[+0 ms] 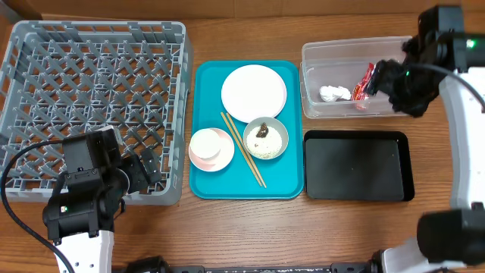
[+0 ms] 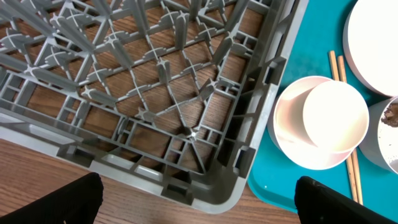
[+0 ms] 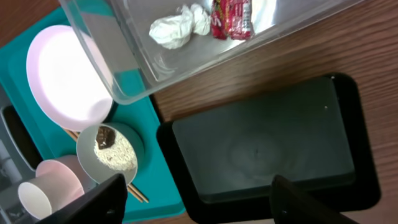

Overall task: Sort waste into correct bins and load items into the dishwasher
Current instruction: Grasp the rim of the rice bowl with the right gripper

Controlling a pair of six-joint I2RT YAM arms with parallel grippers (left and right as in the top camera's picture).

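The red wrapper [image 1: 366, 83] and white tissue [image 1: 334, 93] lie in the clear tub [image 1: 356, 45]; both also show in the right wrist view, wrapper [image 3: 231, 15] and tissue [image 3: 177, 25]. The black tray [image 1: 356, 167] holds nothing. On the teal tray [image 1: 246, 186] are the white plate [image 1: 254, 91], the grey-green bowl [image 1: 276, 144] with rice [image 3: 115, 158] and a brown lump [image 3: 107, 137], the pink bowl [image 1: 204, 155] holding the white cup [image 2: 333, 115], and the chopsticks [image 1: 242, 149]. My right gripper [image 3: 199, 202] is open above the tub's right end. My left gripper [image 2: 199, 205] is open over the rack's near right corner.
The grey dish rack [image 1: 98, 76] fills the left of the table and holds nothing; its corner [image 2: 205, 180] lies just beside the teal tray's edge. Bare wood shows along the front edge.
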